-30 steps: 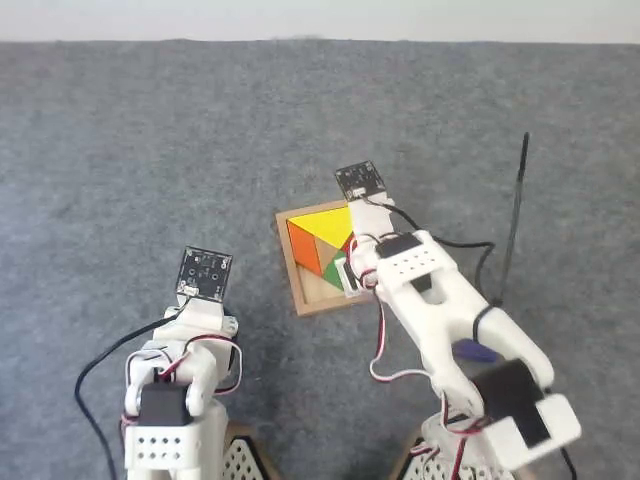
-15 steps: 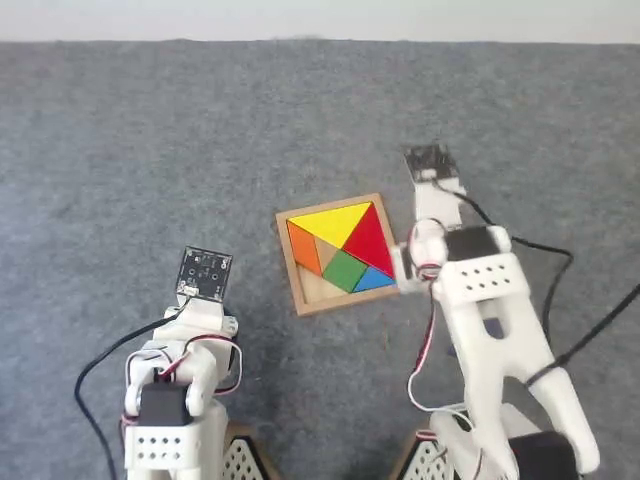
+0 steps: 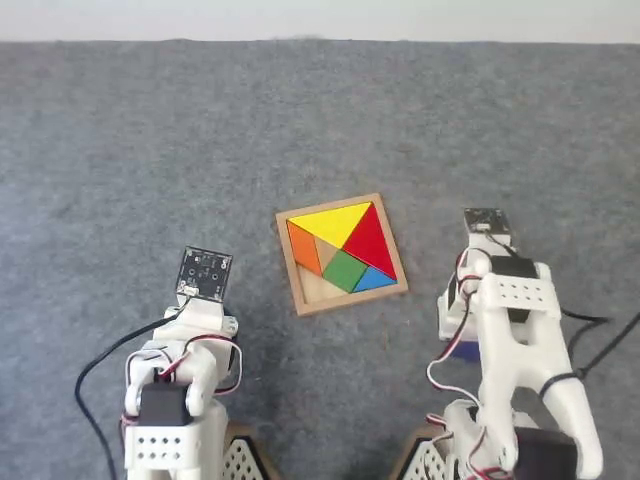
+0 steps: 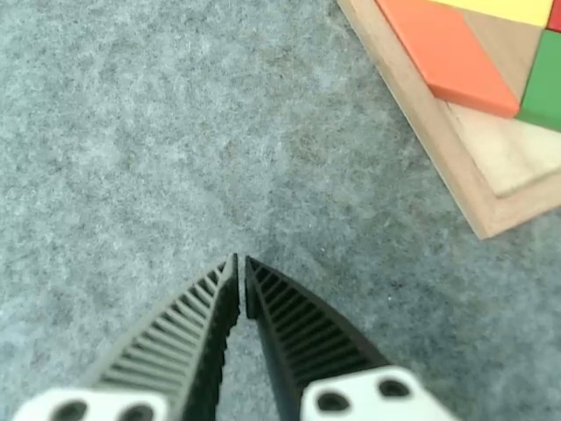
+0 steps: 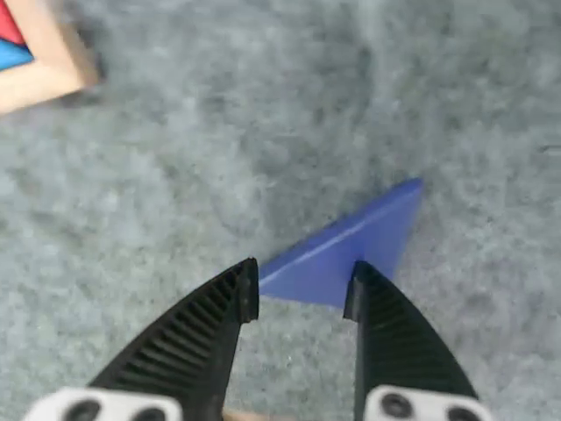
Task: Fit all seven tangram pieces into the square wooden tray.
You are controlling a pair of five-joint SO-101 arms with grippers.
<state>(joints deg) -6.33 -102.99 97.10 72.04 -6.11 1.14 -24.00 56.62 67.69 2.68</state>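
Note:
The square wooden tray [image 3: 300, 303] lies mid-table and holds yellow [image 3: 328, 224], red [image 3: 370, 243], orange [image 3: 303, 246], green [image 3: 345, 270] and blue [image 3: 374, 279] pieces. Bare wood shows at its near left corner. A blue-violet triangle [image 5: 351, 250] lies flat on the carpet, and my right gripper [image 5: 302, 282] stands open just over its near edge, the left finger just off its left tip and the right finger over the triangle itself. From above, the right arm [image 3: 510, 310] covers most of that triangle. My left gripper [image 4: 239, 266] is shut and empty above the carpet, short of the tray's corner [image 4: 491, 210] near the orange piece [image 4: 447, 44].
Grey carpet covers the whole table. The left arm [image 3: 185, 340] rests at the near left, clear of the tray. A tray corner [image 5: 39, 74] shows beyond the right gripper. Cables trail beside both arm bases at the near edge.
The right arm swung off the tray to the right, then drew back to the near right side. The tray's pieces are now uncovered. The left arm stayed still.

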